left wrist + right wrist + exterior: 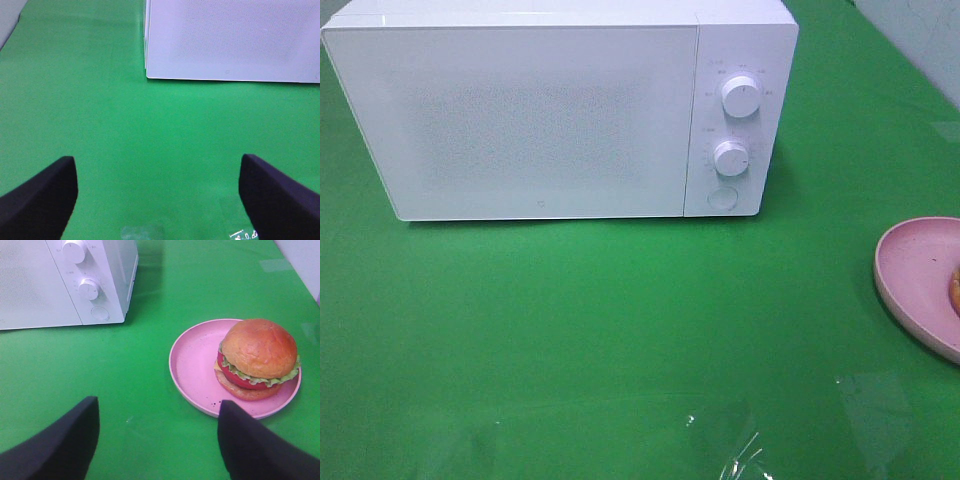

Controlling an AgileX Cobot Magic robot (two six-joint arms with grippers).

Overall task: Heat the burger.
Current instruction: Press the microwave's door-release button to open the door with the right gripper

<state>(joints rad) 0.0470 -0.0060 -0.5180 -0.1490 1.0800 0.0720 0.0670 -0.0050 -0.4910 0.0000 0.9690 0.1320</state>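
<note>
Burger (258, 358) sits on pink plate (192, 360) off the knob side of the microwave (520, 110), nearest the right gripper (157, 407), jaws apart and empty; left gripper (157, 161), also spread, faces the microwave front.

The microwave (540, 110) stands at the back of the tabletop (620, 330). Forward and to the right of the microwave, well apart from it, lies the plate (912, 275), and the burger (258, 357) sits on the plate's side farther from the microwave.
</note>
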